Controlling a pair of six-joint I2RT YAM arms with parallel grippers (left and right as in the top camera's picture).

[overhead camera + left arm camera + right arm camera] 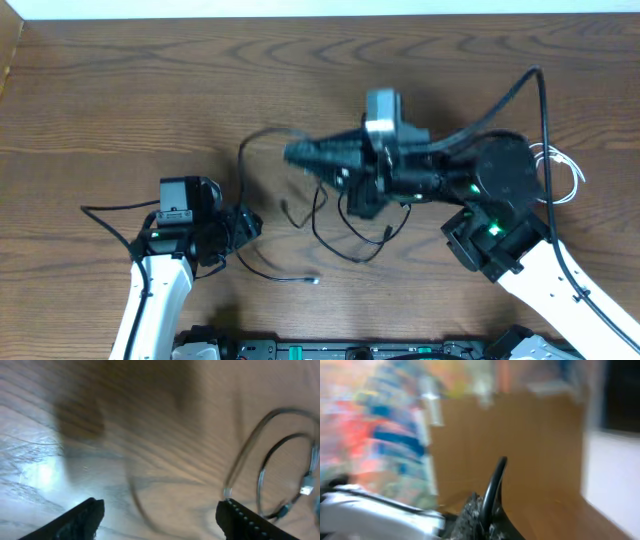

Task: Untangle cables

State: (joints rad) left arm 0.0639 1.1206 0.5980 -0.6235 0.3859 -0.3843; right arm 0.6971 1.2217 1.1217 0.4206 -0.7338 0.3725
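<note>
Two thin black cables are in view. One [262, 134] hangs in an arc from my right gripper round to the left, and the other [350, 250] lies looped mid-table below the right arm, with a plug end [312, 281] near the front. The white cable [562, 168] lies at the far right, partly behind the right arm. My right gripper [300, 153] points left and, in the blurred right wrist view, is shut [487, 510] on a black cable [495, 480]. My left gripper [250, 225] is open low over the table, and its jaws [162, 520] straddle a blurred cable strand. Cable loops [280, 460] show to its right.
A thick black robot wire [520, 85] arches over the right arm, and another [110, 212] trails left of the left arm. The arms' base hardware [340, 350] lines the front edge. The wooden table [120, 90] ends at a pale strip along the far side.
</note>
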